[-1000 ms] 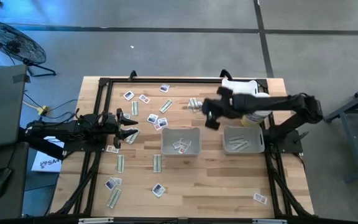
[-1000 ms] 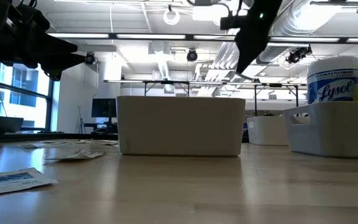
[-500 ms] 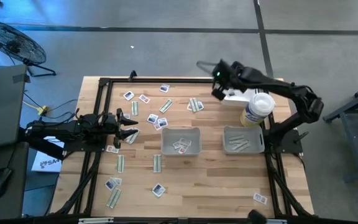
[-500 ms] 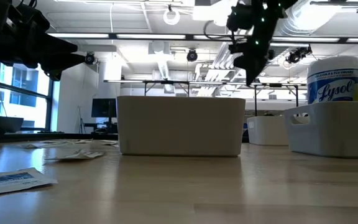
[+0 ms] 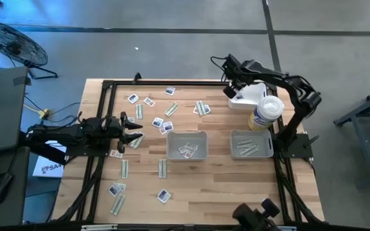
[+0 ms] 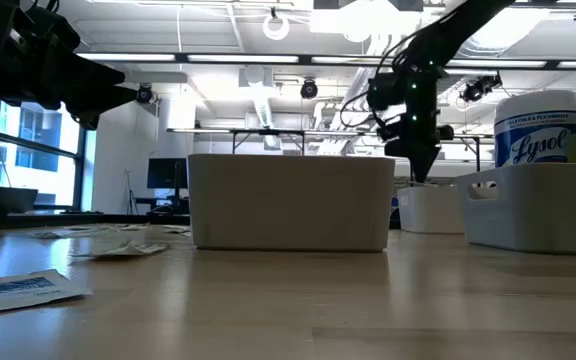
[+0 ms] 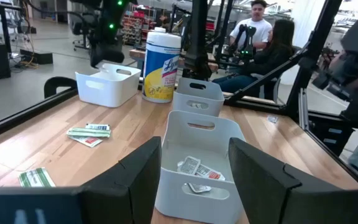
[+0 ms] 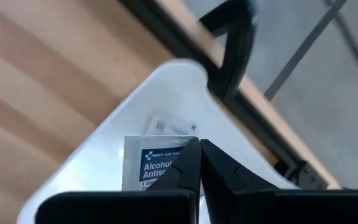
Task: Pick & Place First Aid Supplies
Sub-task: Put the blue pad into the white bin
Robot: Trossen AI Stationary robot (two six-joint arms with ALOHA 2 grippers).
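My right gripper point(image 5: 230, 86) hangs over a white tray point(image 5: 248, 97) at the table's far right and is shut on a white packet with blue print point(image 8: 149, 165). My left gripper point(image 5: 133, 130) waits open above the table's left side, touching nothing; its wrist view faces the middle grey tray point(image 7: 194, 134). More squarish white packets point(image 5: 148, 101) and long pale green strips point(image 5: 201, 108) lie flat across the far and near-left table. Some packets lie in the middle grey tray point(image 5: 172, 153), and strips lie in the right grey tray point(image 5: 236, 135). My right gripper pinches the white packet between its two fingers point(image 8: 185, 168) by one side edge point(image 8: 180, 154). The rest of the packet sticks out flat beside the fingers. It is lifted clear above the white tray's floor point(image 8: 114, 134).
A white round-lidded bottle point(image 5: 267, 110) stands next to the white tray, behind the right grey tray. A black frame point(image 5: 172, 83) runs along the table's far and side edges. People sit in the room beyond the table point(image 7: 257, 37). Bare wood lies near the middle point(image 5: 217, 186).
My right gripper has swung from above the table's middle toward the far edge, then come down over the white tray at the far right, carrying the packet with it. My left arm has kept still.
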